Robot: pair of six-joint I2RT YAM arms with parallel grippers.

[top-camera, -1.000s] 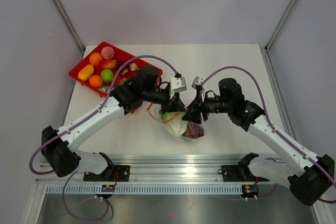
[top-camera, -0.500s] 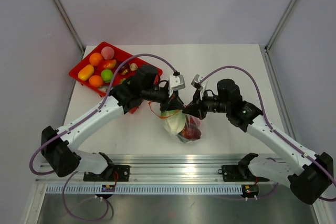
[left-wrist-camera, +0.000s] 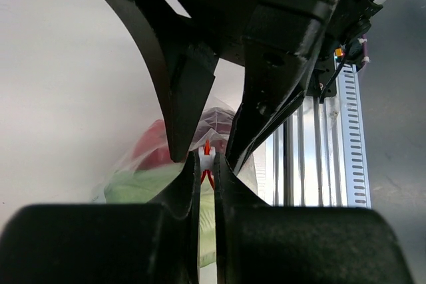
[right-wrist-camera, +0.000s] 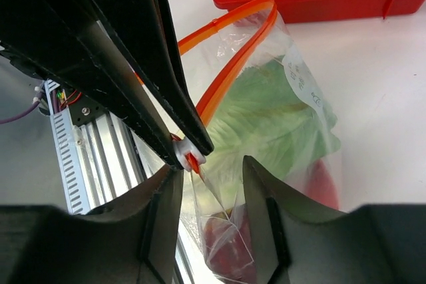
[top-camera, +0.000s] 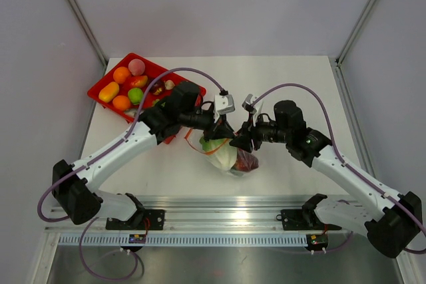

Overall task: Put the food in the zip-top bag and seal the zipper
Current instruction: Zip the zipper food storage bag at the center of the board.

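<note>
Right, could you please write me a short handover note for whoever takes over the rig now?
Left gripper: shut on the zipper at one end of the bag's mouth.
Right gripper: open, jaws either side of that same end, not gripping.
Zip-top bag: hanging from the left gripper between the arms, mouth gaping, cabbage and red pieces inside.
Done: some food bagged.
Left: seal the bag.
</note>
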